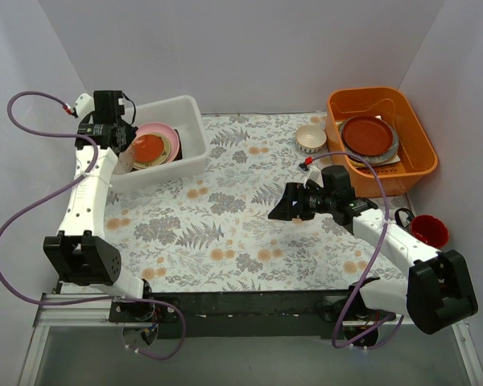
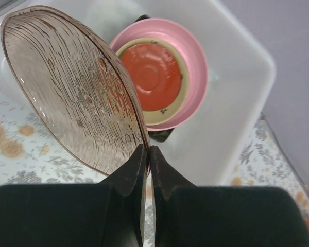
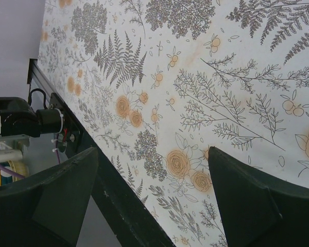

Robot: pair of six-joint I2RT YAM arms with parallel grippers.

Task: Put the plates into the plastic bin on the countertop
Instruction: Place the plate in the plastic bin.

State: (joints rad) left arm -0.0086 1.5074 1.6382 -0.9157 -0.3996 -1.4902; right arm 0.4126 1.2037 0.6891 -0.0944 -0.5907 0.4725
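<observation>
Plates (image 1: pixel 154 146), a red-orange saucer (image 2: pixel 152 77) topmost, sit stacked in the plastic bin (image 1: pixel 189 112) at ten o'clock on the fern-printed countertop (image 1: pixel 225 233), which is boxed by pale walls (image 1: pixel 266 48). At the bin's edge, the left gripper (image 2: pixel 147 154) pinches a clear ribbed plate (image 2: pixel 72 87) by its rim. At two o'clock, an orange tub (image 1: pixel 414 157) holds a red-brown plate (image 1: pixel 366 133). The right gripper (image 3: pixel 153 154) is spread wide and holds nothing.

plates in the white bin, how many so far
4 seen, stacked: red-orange saucer on top, cream plate under it, pink plate below, dark plate edge at the bottom. Others may be hidden. The glass plate in the left pincer isn't in yet.
</observation>
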